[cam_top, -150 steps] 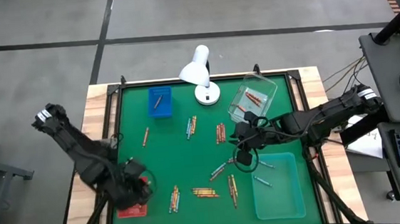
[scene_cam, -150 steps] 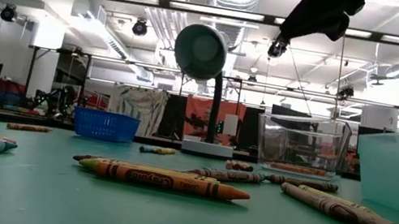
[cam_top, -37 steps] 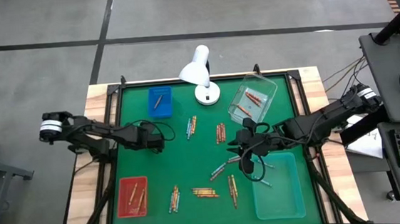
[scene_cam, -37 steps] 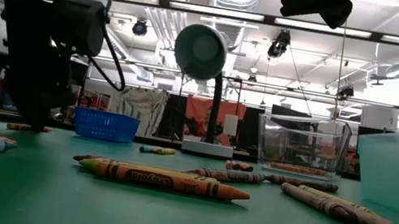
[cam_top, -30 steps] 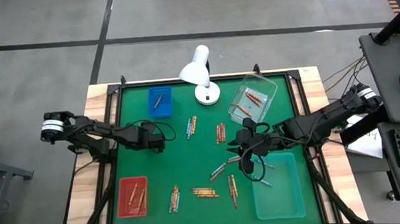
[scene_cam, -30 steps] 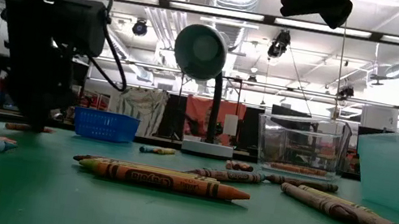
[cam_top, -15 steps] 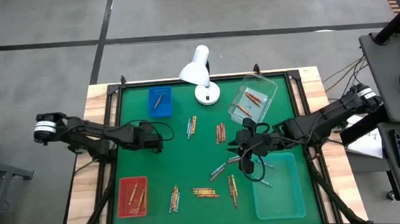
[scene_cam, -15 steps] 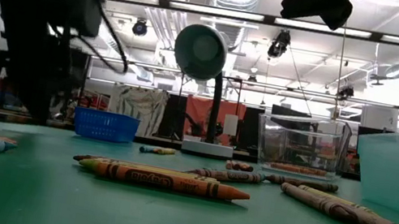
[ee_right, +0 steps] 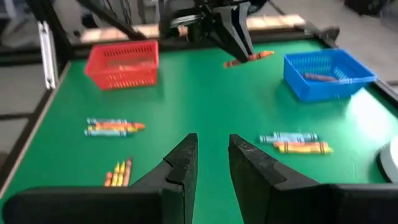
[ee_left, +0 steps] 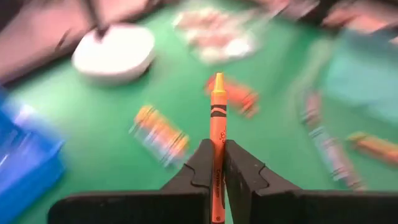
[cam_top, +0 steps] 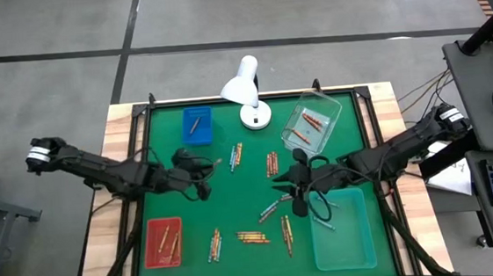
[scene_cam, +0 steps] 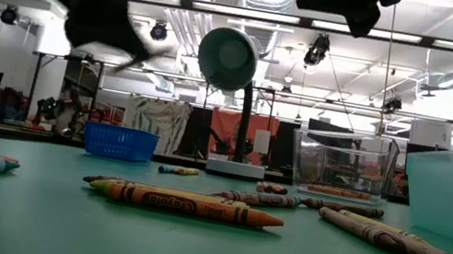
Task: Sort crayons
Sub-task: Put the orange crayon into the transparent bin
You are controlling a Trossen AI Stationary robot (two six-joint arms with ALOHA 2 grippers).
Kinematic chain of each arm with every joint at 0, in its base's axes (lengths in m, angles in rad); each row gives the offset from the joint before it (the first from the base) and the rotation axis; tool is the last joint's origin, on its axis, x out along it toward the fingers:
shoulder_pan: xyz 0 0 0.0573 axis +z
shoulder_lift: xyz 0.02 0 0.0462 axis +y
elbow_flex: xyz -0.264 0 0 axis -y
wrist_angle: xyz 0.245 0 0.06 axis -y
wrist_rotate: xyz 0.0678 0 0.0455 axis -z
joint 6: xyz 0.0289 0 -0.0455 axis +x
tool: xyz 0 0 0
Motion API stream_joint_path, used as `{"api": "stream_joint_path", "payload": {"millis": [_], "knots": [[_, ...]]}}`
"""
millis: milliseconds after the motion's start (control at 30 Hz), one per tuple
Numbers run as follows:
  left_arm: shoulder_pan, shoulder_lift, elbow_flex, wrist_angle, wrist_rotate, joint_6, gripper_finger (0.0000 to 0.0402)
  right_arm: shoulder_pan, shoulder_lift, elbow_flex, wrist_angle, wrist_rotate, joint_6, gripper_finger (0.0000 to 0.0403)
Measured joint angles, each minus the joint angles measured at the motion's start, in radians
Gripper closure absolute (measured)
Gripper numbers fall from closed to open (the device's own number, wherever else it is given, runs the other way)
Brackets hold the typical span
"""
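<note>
My left gripper point(cam_top: 202, 171) hangs above the green mat's left middle, shut on an orange crayon point(ee_left: 217, 106). The right wrist view shows that crayon point(ee_right: 250, 58) in the air between the red and blue baskets. My right gripper point(cam_top: 284, 188) hovers over the mat's middle right. It is open point(ee_right: 212, 138) with nothing between its fingers. Loose crayons lie flat on the mat in small groups point(cam_top: 236, 156), point(cam_top: 271, 163), point(cam_top: 253, 237), point(cam_top: 214, 244), point(cam_top: 287, 233). A few more lie in the baskets. My left gripper pinches the orange crayon's wrapped body point(ee_left: 217, 163) between its two fingers. The crayon runs lengthwise between them, its pointed end point(ee_left: 217, 79) sticking out ahead of the fingertips. The fingers slant slightly downward toward the table's right. The crayon is lifted clear of the mat.
A blue basket point(cam_top: 197, 125) stands at the far left and a red basket point(cam_top: 163, 242) at the near left. At the far right is a clear container point(cam_top: 311, 124), at the near right a pale teal tray point(cam_top: 342, 229). A white desk lamp point(cam_top: 244, 90) stands at the far middle.
My left gripper, which pointed down at a crayon lying on the mat's left side, has risen and tipped up toward level. It has swung toward the table's right. The orange crayon has come off the mat with it. My right gripper has edged toward the table's left.
</note>
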Motion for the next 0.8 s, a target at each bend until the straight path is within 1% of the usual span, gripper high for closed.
{"api": "stream_joint_path", "payload": {"millis": [133, 267, 400, 533, 667, 800], "knots": [[-0.038, 0.017, 0.0, 0.28, 0.001, 0.214, 0.0401, -0.002, 0.0, -0.046, 0.16, 0.0, -0.056, 0.0321], [-0.058, 0.075, 0.0, 0.54, 0.047, 0.371, 0.0401, -0.002, 0.0, -0.089, 0.329, -0.001, -0.127, 0.0321], [-0.058, 0.179, 0.0, 0.75, 0.107, 0.44, 0.0401, -0.002, 0.0, -0.109, 0.432, -0.01, -0.188, 0.0321], [-0.058, 0.304, 0.0, 0.95, 0.142, 0.485, 0.0402, -0.002, 0.0, -0.109, 0.5, -0.011, -0.196, 0.0321], [-0.058, 0.408, 0.0, 1.165, 0.189, 0.541, 0.0402, -0.002, 0.0, -0.109, 0.516, -0.011, -0.215, 0.0321], [-0.058, 0.489, 0.007, 1.317, 0.194, 0.575, 0.0402, -0.002, 0.0, -0.109, 0.532, -0.011, -0.228, 0.0321]]}}
